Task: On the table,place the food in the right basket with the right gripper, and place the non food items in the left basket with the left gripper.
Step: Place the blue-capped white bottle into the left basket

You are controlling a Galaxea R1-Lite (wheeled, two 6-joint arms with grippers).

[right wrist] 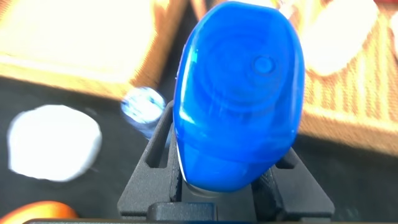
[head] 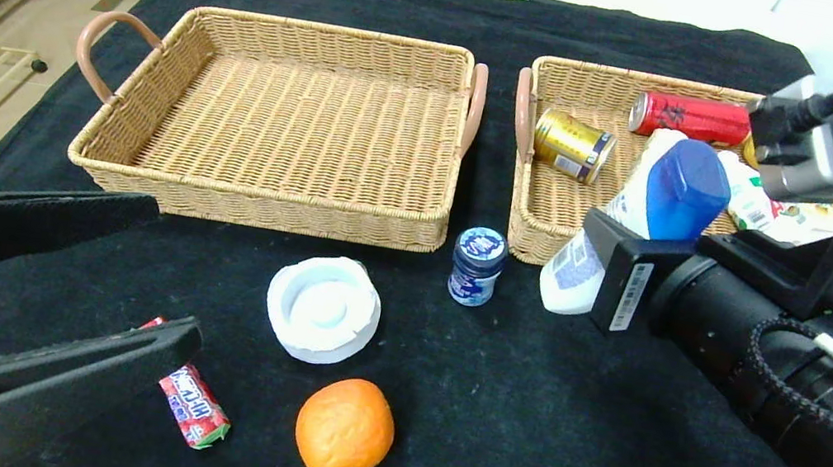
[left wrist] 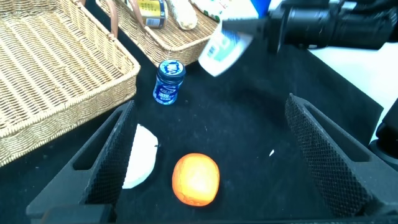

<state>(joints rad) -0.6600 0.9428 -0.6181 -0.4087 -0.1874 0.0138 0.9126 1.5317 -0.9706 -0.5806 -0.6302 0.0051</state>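
Presently, bottle: the white bottle (head: pixel 639 227) with a blue cap is clamped in the right gripper (head: pixel 610 274), lifted off the table at the near left corner of the right basket (head: pixel 530 226), tilted with its cap toward the basket.
Right jaws: clenched on the bottle's body; the wrist view shows the cap standing up between them.
Likely reason: the bottle seems on its way out of the right basket, which still holds a red can (head: pixel 690 118), a gold can (head: pixel 572 146) and a white packet (head: pixel 783 212).
Left gripper (head: pixel 53 285): jaws released wide, holding nothing, raised at the near left, above the table.
Left basket (head: pixel 263 201): nothing in it.
Still on the table: small blue jar (head: pixel 476 266), white ashtray (head: pixel 323 308), orange (head: pixel 344 429), red candy wrapper (head: pixel 193 405).
Judgement: sorting partly done; the orange and candy appear to belong right, the ashtray left.
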